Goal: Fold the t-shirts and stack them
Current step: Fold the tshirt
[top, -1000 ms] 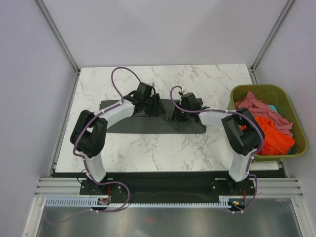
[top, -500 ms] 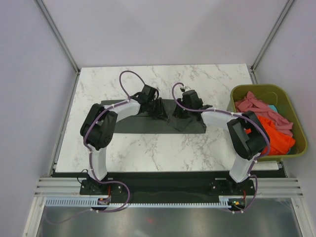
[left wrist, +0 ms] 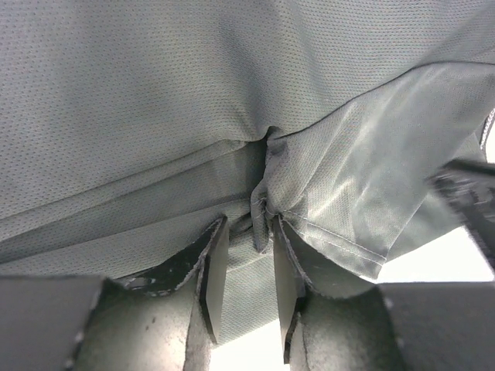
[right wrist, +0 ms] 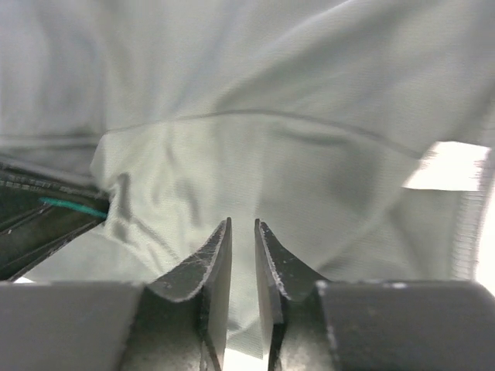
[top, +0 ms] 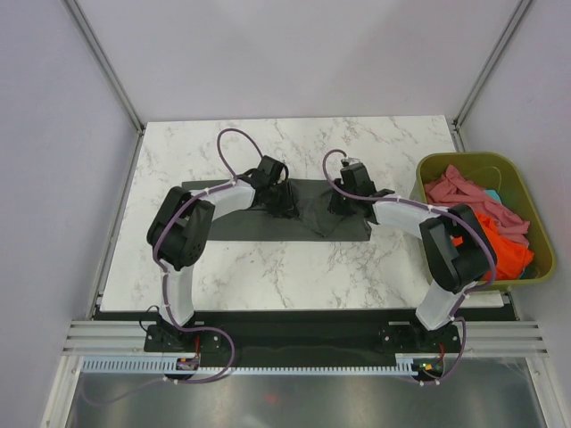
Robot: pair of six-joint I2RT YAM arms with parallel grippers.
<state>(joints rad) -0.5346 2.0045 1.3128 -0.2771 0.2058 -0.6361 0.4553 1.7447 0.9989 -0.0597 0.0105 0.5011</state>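
The right pincer (right wrist: 243,226) is empty just above the grey t-shirt (top: 259,228), and the left pincer is part open around a thin bit of it, which could slip out if it pulls fast.

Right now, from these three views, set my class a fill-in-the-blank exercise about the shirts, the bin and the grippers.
1. The t-shirt between the left gripper's fingers is dark ____.
2. It lies on the ____-patterned table.
3. The olive-green bin stands on the robot's ____ side.
4. Inside it, beside the pink shirts, lies a bright ____ one.
Missing words: grey; marble; right; orange.
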